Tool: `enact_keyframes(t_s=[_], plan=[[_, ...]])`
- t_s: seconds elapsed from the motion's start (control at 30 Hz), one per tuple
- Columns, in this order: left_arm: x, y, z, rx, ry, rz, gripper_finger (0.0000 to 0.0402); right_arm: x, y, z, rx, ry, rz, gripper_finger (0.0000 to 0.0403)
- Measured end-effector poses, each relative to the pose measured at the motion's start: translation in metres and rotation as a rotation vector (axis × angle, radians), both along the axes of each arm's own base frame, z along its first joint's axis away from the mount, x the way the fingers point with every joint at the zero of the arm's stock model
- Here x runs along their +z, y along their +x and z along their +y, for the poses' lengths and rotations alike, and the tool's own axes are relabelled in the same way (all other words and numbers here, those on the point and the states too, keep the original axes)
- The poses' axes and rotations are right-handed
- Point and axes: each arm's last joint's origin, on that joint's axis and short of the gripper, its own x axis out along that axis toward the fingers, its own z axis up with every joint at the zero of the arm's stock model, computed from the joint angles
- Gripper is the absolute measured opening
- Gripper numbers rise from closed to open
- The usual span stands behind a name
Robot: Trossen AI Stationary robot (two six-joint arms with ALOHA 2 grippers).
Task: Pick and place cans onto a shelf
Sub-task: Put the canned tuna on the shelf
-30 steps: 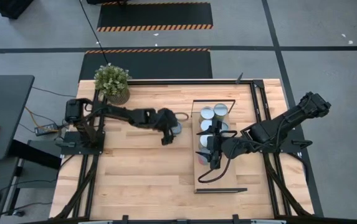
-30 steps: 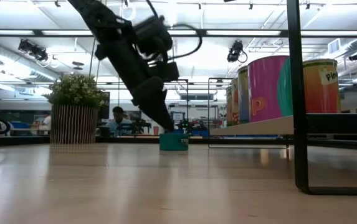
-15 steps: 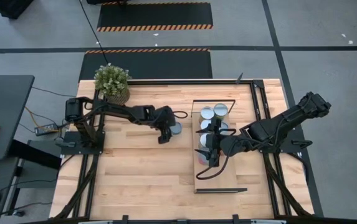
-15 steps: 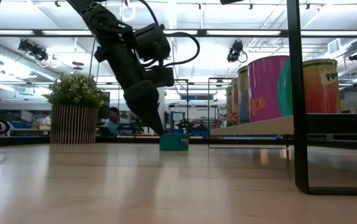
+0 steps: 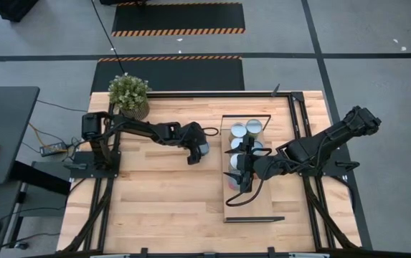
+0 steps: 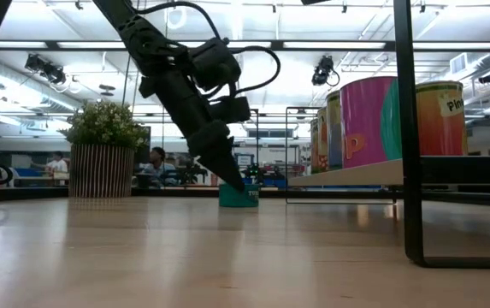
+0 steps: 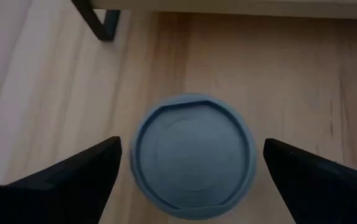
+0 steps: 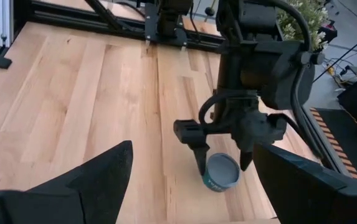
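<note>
A lone teal can (image 5: 202, 149) stands upright on the bare tabletop (image 5: 155, 201), just at nine o'clock of the shelf (image 5: 259, 208) and apart from it; in the left wrist view its round lid (image 7: 194, 154) fills the middle of the picture. The left gripper (image 5: 197, 151) is down around this can, its two fingers (image 7: 72, 180) spread wide with one on each side and a clear gap to the lid, so nothing is clasped. From table height most of the can (image 6: 239, 196) is in plain view, with only a fingertip over it. On the shelf, toward twelve o'clock, stand several more cans (image 5: 244, 130); the right arm hides some, so their count is unclear. The right gripper (image 5: 235, 170) hovers over the shelf's middle, fingers well apart and holding nothing that can be seen. A potted plant (image 5: 130, 96) sits at the table's far left corner, about eleven o'clock of the lone can.
</note>
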Motion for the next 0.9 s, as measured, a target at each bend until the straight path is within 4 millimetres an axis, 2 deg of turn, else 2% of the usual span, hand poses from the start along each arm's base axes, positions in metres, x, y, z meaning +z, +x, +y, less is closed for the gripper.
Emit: enact_keyframes(t_s=[0.17,0.33,0.53,0.67,0.9], plan=[[-0.003,0.001,-0.002,-0.004,-0.015,0.008,0.0382,0.000,0.000,0.000,0.000,0.001,-0.002,0.0338],[-0.010,0.003,-0.006,-0.009,-0.019,0.020,0.0340,0.000,0.000,0.000,0.000,0.002,-0.003,0.0338],[-0.007,0.004,-0.014,-0.064,-0.046,0.003,0.0290,0.000,0.000,0.000,0.007,-0.010,-0.001,0.0338],[0.005,0.007,-0.040,-0.169,-0.095,-0.055,0.0288,0.002,-0.004,0.000,0.007,-0.023,0.008,0.0338],[0.014,0.011,-0.111,-0.279,-0.164,-0.148,0.0296,0.019,-0.023,0.005,-0.007,-0.025,-0.071,0.0338]])
